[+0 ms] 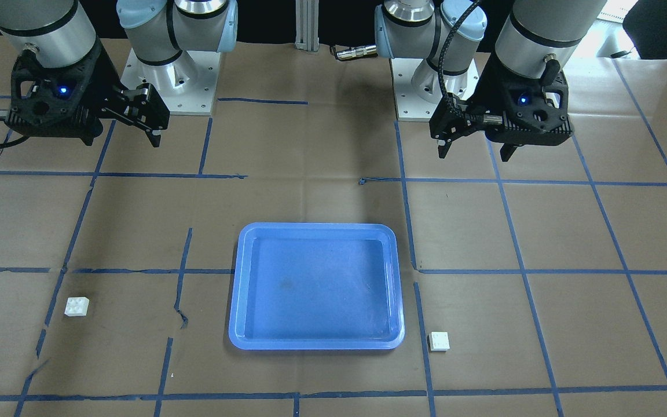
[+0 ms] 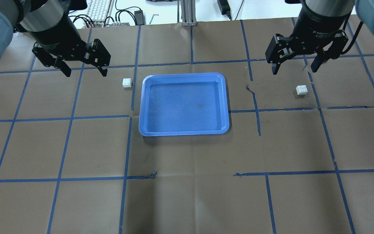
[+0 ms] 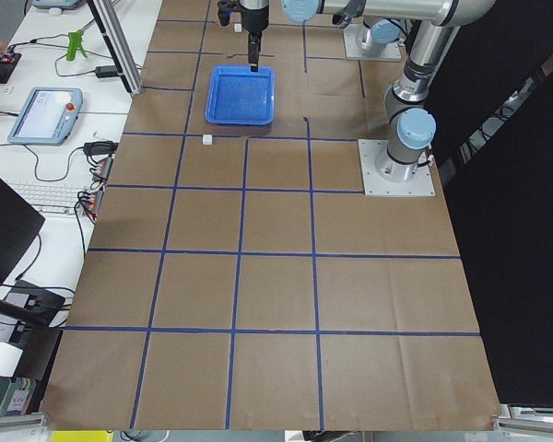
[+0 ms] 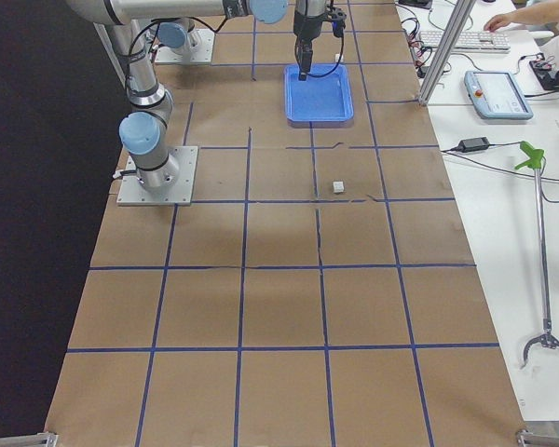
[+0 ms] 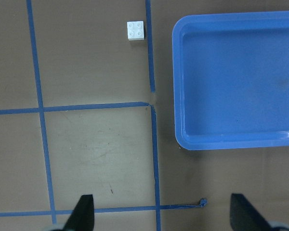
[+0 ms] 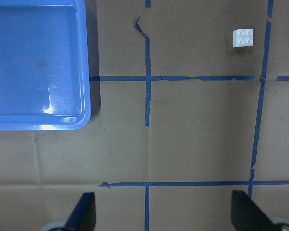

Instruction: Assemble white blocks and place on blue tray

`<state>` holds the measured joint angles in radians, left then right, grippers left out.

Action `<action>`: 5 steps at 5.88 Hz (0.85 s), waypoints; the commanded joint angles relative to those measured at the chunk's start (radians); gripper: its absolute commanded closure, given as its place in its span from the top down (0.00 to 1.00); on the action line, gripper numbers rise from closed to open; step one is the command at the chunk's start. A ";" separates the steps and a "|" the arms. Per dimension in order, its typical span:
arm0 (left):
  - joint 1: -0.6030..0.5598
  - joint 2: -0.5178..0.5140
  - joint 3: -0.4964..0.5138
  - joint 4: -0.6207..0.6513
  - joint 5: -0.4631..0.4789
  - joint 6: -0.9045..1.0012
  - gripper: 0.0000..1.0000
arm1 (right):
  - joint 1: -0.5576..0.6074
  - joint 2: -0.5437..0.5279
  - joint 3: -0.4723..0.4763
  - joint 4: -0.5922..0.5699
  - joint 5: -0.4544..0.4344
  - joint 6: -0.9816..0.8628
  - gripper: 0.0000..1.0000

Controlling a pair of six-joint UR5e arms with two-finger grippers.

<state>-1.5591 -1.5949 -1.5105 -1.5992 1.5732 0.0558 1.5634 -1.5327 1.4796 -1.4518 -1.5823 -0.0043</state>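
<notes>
The blue tray lies at the table's middle, with nothing in it; it also shows in the front view. One white block sits just left of the tray, studs up, also seen in the left wrist view and the front view. The other white block sits far right of the tray, also in the right wrist view and the front view. My left gripper hangs open and empty above the table, left of its block. My right gripper hangs open and empty on the near side of its block.
Brown paper with a blue tape grid covers the table; the tape is torn in places. The arm bases stand at the robot's side. A keyboard and cables lie past the far edge. A side bench holds a teach pendant.
</notes>
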 commanded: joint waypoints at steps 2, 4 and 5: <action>0.005 0.003 -0.002 -0.004 -0.002 0.001 0.99 | -0.003 0.005 -0.002 -0.001 0.002 0.007 1.00; 0.007 0.006 -0.008 -0.005 0.001 0.001 0.99 | -0.011 0.006 0.001 -0.008 -0.007 -0.116 1.00; 0.008 0.007 -0.005 -0.001 -0.001 0.001 0.99 | -0.040 0.006 0.001 -0.015 -0.013 -0.326 1.00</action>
<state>-1.5521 -1.5896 -1.5162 -1.6023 1.5724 0.0565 1.5449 -1.5268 1.4797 -1.4604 -1.5899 -0.1621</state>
